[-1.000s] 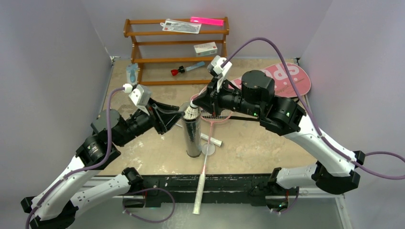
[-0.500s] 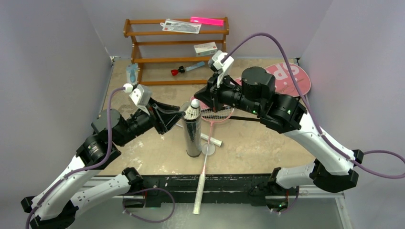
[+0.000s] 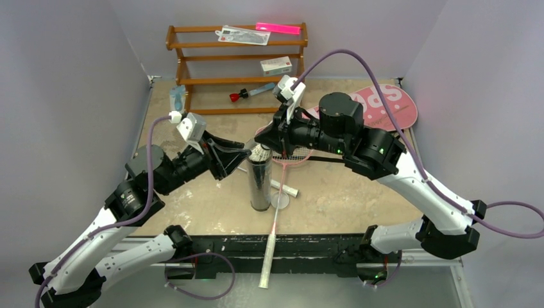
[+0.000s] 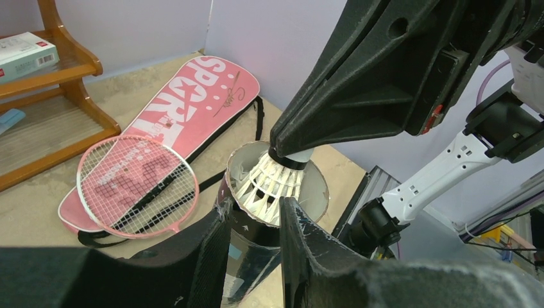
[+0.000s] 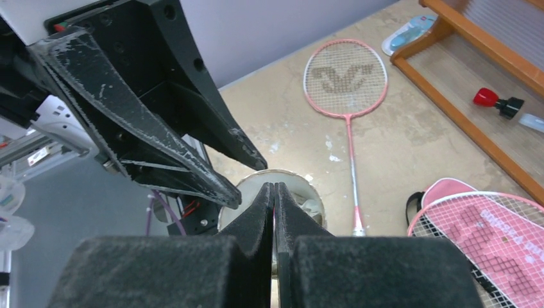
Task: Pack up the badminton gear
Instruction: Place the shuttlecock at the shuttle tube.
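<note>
The long black tube (image 3: pixel 259 186) stands upright mid-table. My left gripper (image 3: pixel 242 157) is shut on it just below its rim; both fingers (image 4: pixel 215 240) flank it in the left wrist view. A white feather shuttlecock (image 4: pixel 272 183) sits in the tube's mouth (image 5: pixel 292 186). My right gripper (image 3: pixel 268 144) is shut, its tips pressing down on the cork. One pink racket (image 3: pixel 274 212) lies with its head on the pink SPORT bag (image 3: pixel 385 102) and its handle over the front edge. A second racket (image 5: pixel 346 77) lies under my left arm.
A wooden shelf (image 3: pixel 237 45) stands at the back with a small white box (image 3: pixel 276 65) and a red-capped blue tool (image 3: pixel 247 94). A small clear disc (image 3: pixel 280 201) lies beside the tube's foot. A blue item (image 3: pixel 176 97) lies left of the shelf.
My right gripper lifted off the shuttlecock on the tube's mouth, then came back down shut onto its cork. The shuttlecock now sits lower in the tube. The left gripper kept holding the tube.
</note>
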### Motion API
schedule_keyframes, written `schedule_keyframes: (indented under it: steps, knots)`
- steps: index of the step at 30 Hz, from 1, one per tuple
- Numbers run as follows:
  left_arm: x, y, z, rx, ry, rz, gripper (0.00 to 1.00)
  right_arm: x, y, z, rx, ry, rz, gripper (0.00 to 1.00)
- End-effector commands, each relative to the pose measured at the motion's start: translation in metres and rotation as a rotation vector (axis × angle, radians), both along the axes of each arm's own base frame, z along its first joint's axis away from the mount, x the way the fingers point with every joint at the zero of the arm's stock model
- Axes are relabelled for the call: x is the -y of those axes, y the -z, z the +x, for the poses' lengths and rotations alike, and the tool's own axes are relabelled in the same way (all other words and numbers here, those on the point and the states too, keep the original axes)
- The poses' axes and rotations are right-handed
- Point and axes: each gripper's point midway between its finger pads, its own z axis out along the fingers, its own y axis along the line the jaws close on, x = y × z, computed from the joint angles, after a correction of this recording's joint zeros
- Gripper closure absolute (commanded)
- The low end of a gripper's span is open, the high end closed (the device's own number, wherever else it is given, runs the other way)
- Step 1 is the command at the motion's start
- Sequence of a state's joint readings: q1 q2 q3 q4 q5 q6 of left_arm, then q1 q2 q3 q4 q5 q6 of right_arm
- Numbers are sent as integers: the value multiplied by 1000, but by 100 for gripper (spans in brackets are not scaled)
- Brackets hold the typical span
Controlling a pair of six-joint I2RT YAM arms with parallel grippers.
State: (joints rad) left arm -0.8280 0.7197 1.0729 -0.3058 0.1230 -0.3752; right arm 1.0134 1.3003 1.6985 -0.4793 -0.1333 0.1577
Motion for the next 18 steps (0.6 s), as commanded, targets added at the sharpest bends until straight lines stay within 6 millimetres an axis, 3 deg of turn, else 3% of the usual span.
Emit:
schedule_keyframes:
  steps: [1, 5, 9, 14, 18]
  knots:
    - [3, 0, -2, -6, 16, 8, 70, -3, -11, -11, -8, -50, 48, 100]
    - [3, 0, -2, -7, 15, 9, 70, 10, -20, -3, 17, 24, 52, 94]
    - [1, 0, -3, -8, 15, 13, 70, 21, -28, 1, 25, 77, 42, 76]
    - [-2, 1, -4, -7, 9, 10, 70, 28, -17, 7, 19, 124, 16, 63]
    - [-3, 2, -5, -11, 6, 14, 70, 24, -6, 7, -6, 116, -17, 62]
